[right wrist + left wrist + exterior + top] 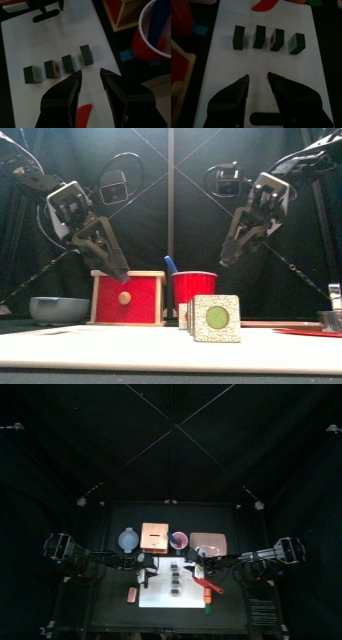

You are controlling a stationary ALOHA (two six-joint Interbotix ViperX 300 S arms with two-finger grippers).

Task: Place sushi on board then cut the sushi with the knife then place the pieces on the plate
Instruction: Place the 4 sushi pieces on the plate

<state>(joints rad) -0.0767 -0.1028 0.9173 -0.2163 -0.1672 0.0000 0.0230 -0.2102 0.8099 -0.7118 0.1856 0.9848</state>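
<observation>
Top view | sushi pieces row runs front-to-back on board | left pincer, right pincer released

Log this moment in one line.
sushi: four pieces apart on board | left gripper: open, empty, over board | right gripper: open, empty, over board | red knife: lying on board
</observation>
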